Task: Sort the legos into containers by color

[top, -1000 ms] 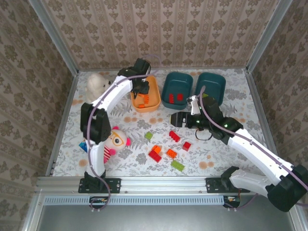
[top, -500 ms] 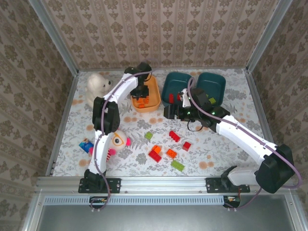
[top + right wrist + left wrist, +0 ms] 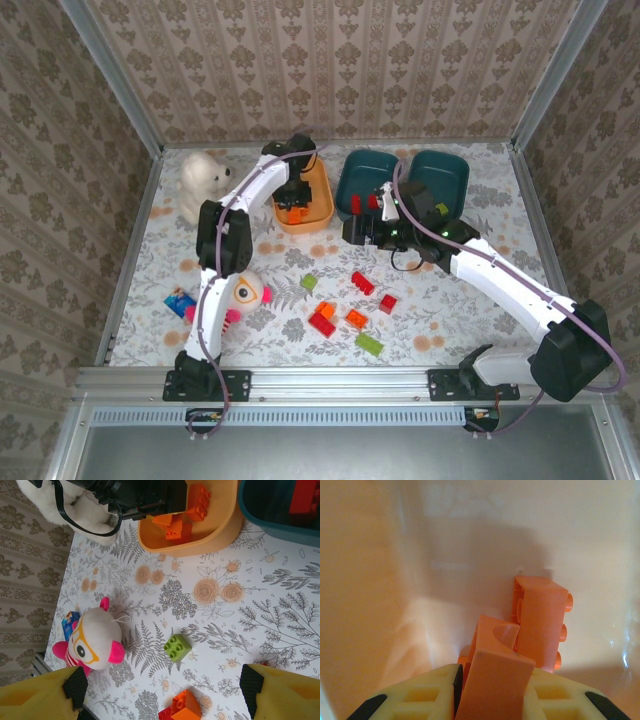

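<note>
Left gripper (image 3: 490, 700) clamps an orange plastic brick (image 3: 495, 655) low inside the orange plastic tub (image 3: 327, 208) at the table's far edge. Right gripper (image 3: 160, 690) wide, empty. Red bricks (image 3: 362, 203) sit in the middle teal tub (image 3: 348, 170). About seven loose bricks (image 3: 356, 319) mid-table remain unsorted.

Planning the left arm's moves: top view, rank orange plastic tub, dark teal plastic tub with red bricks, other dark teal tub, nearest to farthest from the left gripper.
1. Orange plastic tub: left gripper inside it.
2. Dark teal tub with red bricks: next, rightward.
3. Other dark teal tub: far right.
</note>
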